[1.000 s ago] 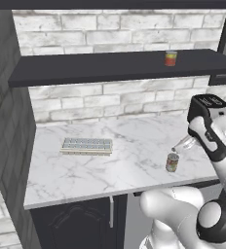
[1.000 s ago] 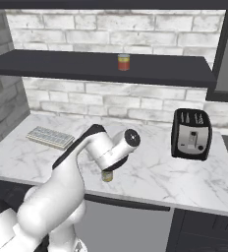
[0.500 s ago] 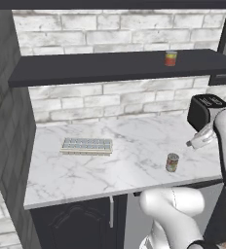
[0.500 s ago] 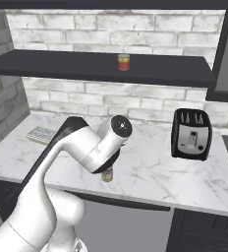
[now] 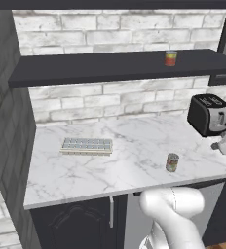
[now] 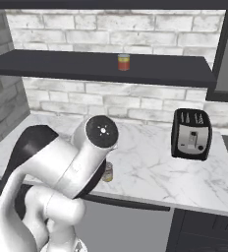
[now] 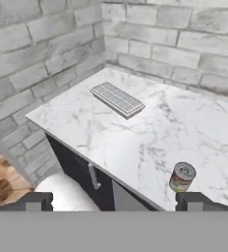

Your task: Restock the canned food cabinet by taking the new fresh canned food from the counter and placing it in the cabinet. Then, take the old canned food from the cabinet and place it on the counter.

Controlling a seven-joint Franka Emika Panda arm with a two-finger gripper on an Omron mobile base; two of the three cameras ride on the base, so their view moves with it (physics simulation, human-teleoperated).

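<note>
White marble counter (image 5: 124, 160) below a brick wall (image 5: 110, 22); the gripper (image 7: 114, 199) gapes wide, empty.

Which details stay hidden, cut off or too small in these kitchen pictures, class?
- Label text on the can on the shelf: too small, both base views.
- Can on the counter: partly hidden by the arm, right base view.
- Pincer: cut by the right edge, left base view.

one can (image 5: 172, 162) near the counter's (image 5: 134, 165) front edge (toaster (image 5: 210, 115) behind), another can (image 5: 170, 58) on the shelf (image 5: 95, 68).
</note>
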